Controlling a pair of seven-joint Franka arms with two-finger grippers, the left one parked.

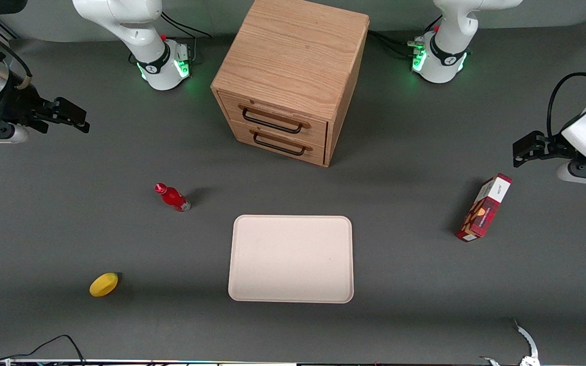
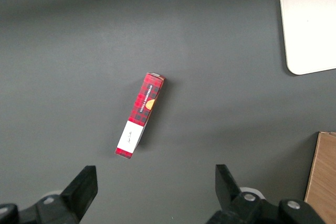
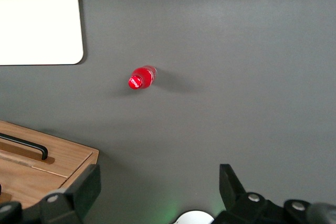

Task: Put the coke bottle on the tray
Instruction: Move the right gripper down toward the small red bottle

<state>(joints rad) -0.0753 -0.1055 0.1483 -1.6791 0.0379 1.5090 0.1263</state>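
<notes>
The gripper (image 1: pixel 71 118) hangs with its fingers spread above a dark grey matte table (image 1: pixel 400 315), at the working arm's end. Sideways from it, toward the parked arm's end, stands a light oak cabinet (image 1: pixel 293 56) with two drawers and black handles (image 1: pixel 272 121). Soft light throws faint shadows. A black cable (image 1: pixel 54 343) loops at the table's near edge.

Red coke bottle (image 1: pixel 172 197); cream tray (image 1: pixel 291 259); black claw (image 1: pixel 71 116); yellow fruit (image 1: pixel 104 284); red plaid carton (image 1: pixel 484 207).
</notes>
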